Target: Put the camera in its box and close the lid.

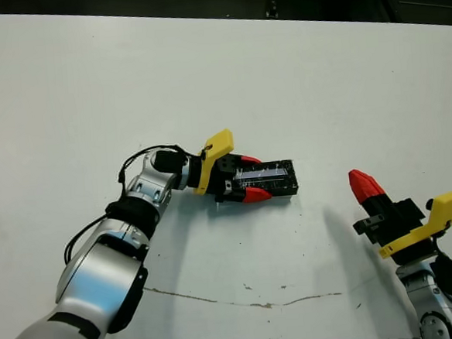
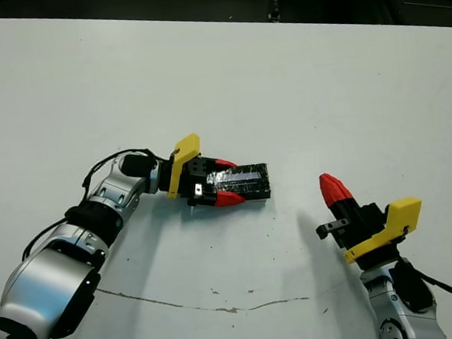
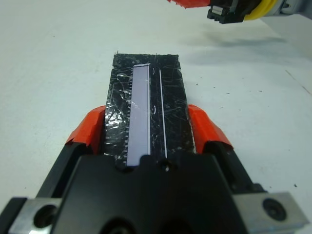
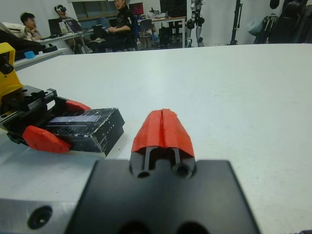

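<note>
The lid, black with a crinkly shiny top, lies flat on the box, whose dark side wall shows beneath it. The closed box rests on the white table, a little right of centre. My left gripper reaches in from the left and is shut on the box. Its red fingers press against both long sides. The camera is hidden. My right gripper is shut on nothing, raised near the front right, a hand's width right of the box.
The white table stretches wide behind and to the left. A thin dark scratch runs near the front edge. Several people sit at desks far beyond the table.
</note>
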You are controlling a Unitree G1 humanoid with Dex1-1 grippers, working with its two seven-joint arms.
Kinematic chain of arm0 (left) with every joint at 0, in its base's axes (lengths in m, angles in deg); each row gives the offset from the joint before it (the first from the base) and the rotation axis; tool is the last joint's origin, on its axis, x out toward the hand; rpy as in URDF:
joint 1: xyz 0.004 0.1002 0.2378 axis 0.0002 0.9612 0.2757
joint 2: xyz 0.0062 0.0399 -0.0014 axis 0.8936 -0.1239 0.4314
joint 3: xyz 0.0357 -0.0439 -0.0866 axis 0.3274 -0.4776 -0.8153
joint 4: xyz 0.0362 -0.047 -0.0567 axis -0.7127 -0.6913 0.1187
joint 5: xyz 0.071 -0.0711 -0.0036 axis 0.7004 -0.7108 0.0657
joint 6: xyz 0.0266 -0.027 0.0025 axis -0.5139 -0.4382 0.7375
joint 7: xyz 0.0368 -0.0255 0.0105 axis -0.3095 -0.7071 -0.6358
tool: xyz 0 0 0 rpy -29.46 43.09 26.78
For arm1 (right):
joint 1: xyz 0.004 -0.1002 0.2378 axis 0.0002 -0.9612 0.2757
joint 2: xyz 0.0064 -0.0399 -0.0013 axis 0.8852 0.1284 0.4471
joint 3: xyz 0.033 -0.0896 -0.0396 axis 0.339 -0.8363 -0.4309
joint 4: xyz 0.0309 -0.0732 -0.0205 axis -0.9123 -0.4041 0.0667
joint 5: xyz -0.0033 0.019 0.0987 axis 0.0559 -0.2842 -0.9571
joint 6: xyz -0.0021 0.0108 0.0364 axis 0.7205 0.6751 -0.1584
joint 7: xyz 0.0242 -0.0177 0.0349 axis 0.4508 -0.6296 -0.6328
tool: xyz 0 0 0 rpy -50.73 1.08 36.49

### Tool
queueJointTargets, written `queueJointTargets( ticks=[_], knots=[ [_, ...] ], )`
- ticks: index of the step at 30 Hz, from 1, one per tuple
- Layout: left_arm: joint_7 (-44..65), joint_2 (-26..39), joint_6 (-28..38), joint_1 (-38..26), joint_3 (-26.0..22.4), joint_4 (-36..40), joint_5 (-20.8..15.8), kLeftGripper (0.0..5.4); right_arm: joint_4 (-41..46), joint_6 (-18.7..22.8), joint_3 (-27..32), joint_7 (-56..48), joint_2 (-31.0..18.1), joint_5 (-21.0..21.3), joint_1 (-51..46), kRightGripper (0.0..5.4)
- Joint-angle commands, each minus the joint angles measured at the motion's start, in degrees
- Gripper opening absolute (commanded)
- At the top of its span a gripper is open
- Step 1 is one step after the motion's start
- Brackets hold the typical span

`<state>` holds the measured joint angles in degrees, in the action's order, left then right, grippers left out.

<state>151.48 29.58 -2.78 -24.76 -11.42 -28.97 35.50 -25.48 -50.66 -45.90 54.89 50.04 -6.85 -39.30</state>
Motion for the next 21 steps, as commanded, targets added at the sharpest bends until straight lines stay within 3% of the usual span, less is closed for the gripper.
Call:
queueJointTargets(
  ticks=[1,11,21],
  knots=[
    [-0.1,-7.0,-3.5,2.6,3.9,-2.1,4.5,3.16,0.2,0.2,0.7,0.2,-0.9,0.0,-0.3,0.00],
    [-4.2,-7.3,-7.4,3.8,5.4,3.5,7.5,4.31,-0.3,-0.5,1.1,-0.9,-1.1,-0.6,0.1,0.00],
    [-4.7,-6.8,-8.6,4.4,5.6,4.7,7.7,5.38,-0.7,-0.5,1.5,-1.5,-1.2,-0.8,0.2,0.00]
  ],
)
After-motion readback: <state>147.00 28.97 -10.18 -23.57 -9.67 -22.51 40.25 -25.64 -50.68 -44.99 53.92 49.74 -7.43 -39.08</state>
